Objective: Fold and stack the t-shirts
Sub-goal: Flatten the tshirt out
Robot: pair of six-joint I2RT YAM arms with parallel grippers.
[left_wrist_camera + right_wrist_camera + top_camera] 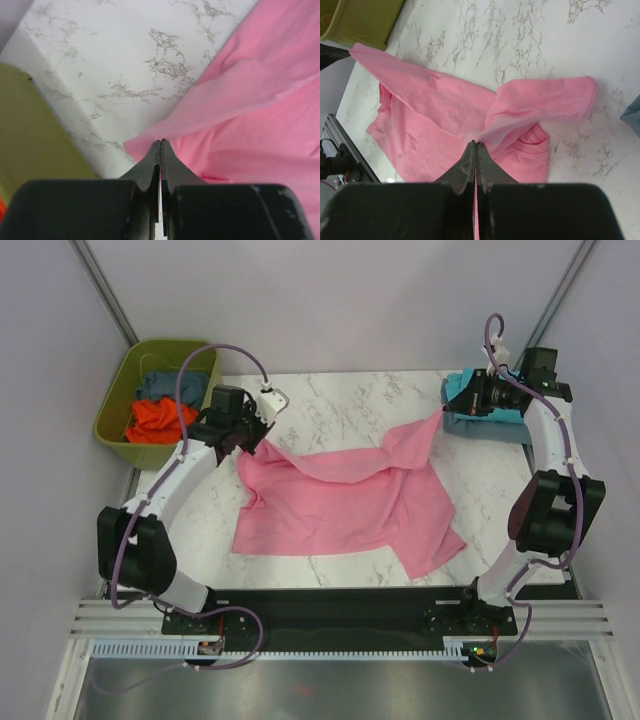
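Black fingers of the left gripper (161, 143) are pressed together, pinching an edge of the light pink cloth t-shirt (345, 505) close to the olive-green plastic tub (113, 410). The right gripper (475, 146) is likewise clamped on the shirt's far right corner, with pink cloth showing in the slit between its jaws. Between the two grips the far edge hangs lifted, while the rest lies rumpled across the middle of the white marble-patterned table (340, 395). An orange t-shirt (158, 420) and a slate blue t-shirt (158, 383) lie crumpled in the tub. A folded turquoise t-shirt (462, 390) sits at the table's far right corner, beside the right gripper.
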